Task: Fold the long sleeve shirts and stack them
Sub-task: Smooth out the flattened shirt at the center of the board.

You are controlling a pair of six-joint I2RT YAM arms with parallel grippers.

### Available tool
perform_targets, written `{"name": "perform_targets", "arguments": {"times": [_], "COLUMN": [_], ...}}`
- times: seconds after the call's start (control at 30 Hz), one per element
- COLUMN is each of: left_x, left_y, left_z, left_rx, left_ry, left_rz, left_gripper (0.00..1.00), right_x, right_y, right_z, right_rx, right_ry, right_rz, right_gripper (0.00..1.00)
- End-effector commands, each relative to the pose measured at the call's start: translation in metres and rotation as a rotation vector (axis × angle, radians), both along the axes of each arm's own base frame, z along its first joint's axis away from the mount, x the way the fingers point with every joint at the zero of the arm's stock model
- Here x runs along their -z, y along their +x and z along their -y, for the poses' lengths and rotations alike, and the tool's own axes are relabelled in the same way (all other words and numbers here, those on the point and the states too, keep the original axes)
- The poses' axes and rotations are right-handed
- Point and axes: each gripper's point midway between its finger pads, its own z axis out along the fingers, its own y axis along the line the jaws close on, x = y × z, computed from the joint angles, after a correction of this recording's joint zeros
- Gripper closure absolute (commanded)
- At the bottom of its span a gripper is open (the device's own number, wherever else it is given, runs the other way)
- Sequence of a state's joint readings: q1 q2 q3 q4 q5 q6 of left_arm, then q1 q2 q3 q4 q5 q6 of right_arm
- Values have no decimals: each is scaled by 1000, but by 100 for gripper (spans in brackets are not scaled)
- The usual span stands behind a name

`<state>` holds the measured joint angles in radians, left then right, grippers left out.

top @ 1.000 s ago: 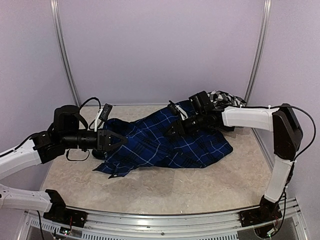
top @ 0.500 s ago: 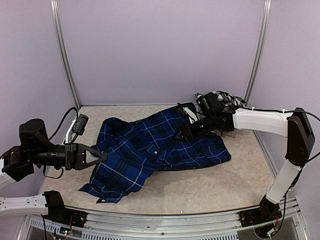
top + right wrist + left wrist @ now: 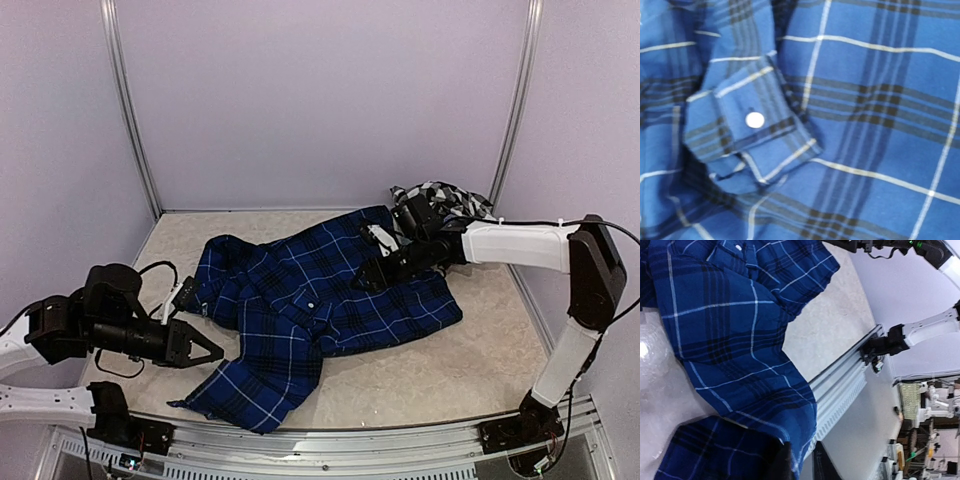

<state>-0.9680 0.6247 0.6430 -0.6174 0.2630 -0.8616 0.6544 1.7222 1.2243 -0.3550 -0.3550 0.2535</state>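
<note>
The navy blue plaid shirt [image 3: 300, 290] lies spread across the middle of the table, its near-left part drawn toward the front edge. My left gripper [image 3: 213, 354] is raised at the near left. In the left wrist view it [image 3: 802, 462] is just opening at the shirt's edge [image 3: 730, 340], with cloth by the dark fingers [image 3: 784, 466]. My right gripper [image 3: 370, 279] hovers over the shirt's right half. The right wrist view shows only close plaid cloth [image 3: 875, 125] and a buttoned cuff [image 3: 755, 120]; its fingers are hidden. The black-and-white checked shirt [image 3: 440, 194] lies bunched at the back right.
An aluminium rail [image 3: 330, 440] runs along the table's front edge, also seen in the left wrist view [image 3: 845, 385]. Lilac walls and metal posts [image 3: 128, 110] close in the back and sides. The right arm [image 3: 520, 240] stretches over the table's right side.
My left gripper has pulled back toward the near left, dragging the navy shirt's edge toward the front, so the shirt lies more spread out. The right gripper has shifted slightly above the shirt.
</note>
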Motion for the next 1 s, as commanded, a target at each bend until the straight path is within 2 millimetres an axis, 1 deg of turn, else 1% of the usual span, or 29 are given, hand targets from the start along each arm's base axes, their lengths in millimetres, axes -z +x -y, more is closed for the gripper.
{"name": "perform_targets", "arguments": {"times": [0.0,0.07,0.17,0.2,0.27,0.33,0.47,0.57,0.6,0.7,0.73,0.77,0.83,0.93,0.97], "left_x": [-2,-13,-41,-50,-62,-62,-46,-24,-10,16,30,37,59,76,85], "left_y": [16,24,39,47,68,86,128,158,167,183,187,189,193,199,201], "left_z": [-1,1,1,-1,-5,-4,-1,-3,-2,-5,-5,-5,-6,-5,-6], "left_rx": [-46,-59,-83,-108,-165,-179,-237,-303,-314,-348,-346,-348,-344,-346,-351], "left_ry": [88,92,65,64,58,39,6,71,117,201,223,235,276,306,330], "left_rz": [42,83,181,216,274,292,283,263,244,202,175,161,120,101,93], "left_gripper": [71,54,34,29,24,23,23,24,24,25,25,25,25,25,26], "right_x": [25,33,47,53,64,72,77,80,80,81,82,83,84,87,89], "right_y": [8,16,29,33,39,44,49,52,53,51,51,50,50,53,54], "right_z": [12,18,27,29,33,37,45,54,56,55,56,55,56,59,58], "right_rx": [48,75,110,115,123,131,148,162,165,159,157,154,154,154,149], "right_ry": [-108,-155,-208,-223,-248,-268,-285,-295,-296,-289,-288,-288,-294,-305,-303], "right_rz": [-5,2,8,6,0,-5,2,0,-2,-6,-9,-11,-9,5,6], "right_gripper": [40,40,40,41,41,42,42,42,42,42,42,42,42,42,42]}}
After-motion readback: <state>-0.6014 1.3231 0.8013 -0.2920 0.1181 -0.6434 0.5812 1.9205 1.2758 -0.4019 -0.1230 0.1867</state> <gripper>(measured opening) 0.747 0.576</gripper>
